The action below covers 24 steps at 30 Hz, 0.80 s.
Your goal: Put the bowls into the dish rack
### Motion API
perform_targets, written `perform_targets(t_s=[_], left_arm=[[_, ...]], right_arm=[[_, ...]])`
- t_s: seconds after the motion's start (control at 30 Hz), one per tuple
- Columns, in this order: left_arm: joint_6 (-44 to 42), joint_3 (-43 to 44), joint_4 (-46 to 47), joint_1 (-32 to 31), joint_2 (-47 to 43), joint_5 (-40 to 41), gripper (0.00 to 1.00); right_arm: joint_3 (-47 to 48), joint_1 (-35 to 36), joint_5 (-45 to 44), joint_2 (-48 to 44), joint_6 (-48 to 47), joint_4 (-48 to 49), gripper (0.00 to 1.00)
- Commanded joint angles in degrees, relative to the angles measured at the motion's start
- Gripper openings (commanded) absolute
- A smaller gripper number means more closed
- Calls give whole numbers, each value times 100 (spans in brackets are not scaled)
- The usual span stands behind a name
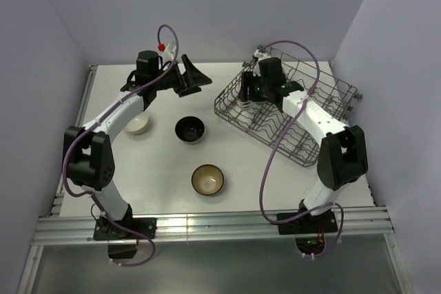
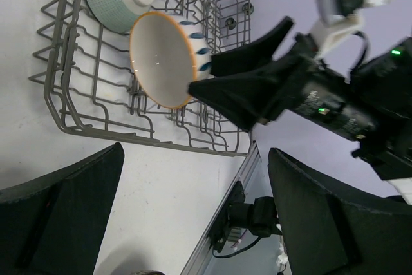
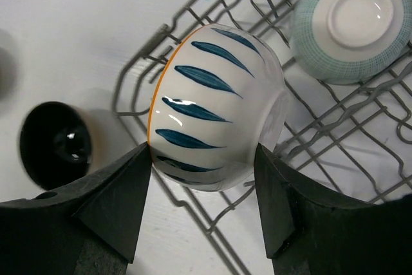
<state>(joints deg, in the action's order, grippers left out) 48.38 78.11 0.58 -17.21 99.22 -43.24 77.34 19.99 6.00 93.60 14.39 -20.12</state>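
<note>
Blue-leaf bowl [image 3: 215,111] — pinched in right fingers [image 3: 109,214] — on edge over dish rack [image 1: 337,94].

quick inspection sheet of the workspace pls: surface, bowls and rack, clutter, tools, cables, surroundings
surface: white table, no spills seen
job's things: dish rack at right, set at an angle; teal bowl in it, base showing; blue-leaf bowl held at the rack's edge; cream bowl, black bowl and brown bowl upright on the table
clutter: nothing seen
tools: left tool open, empty; right tool shut on the blue-leaf bowl
cables: purple cables, one looping off each arm
surroundings: pale walls; metal rail at the near edge
</note>
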Motion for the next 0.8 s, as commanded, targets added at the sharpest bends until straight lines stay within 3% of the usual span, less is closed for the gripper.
perform_targets(t_s=[0.0, 0.77], left_arm=[[-197, 56, -40, 95, -385, -26, 100], [-145, -401, -155, 649, -966, -263, 99]], right_arm=[[387, -39, -257, 184, -620, 395, 0], [1371, 75, -863, 1477, -2036, -229, 0]])
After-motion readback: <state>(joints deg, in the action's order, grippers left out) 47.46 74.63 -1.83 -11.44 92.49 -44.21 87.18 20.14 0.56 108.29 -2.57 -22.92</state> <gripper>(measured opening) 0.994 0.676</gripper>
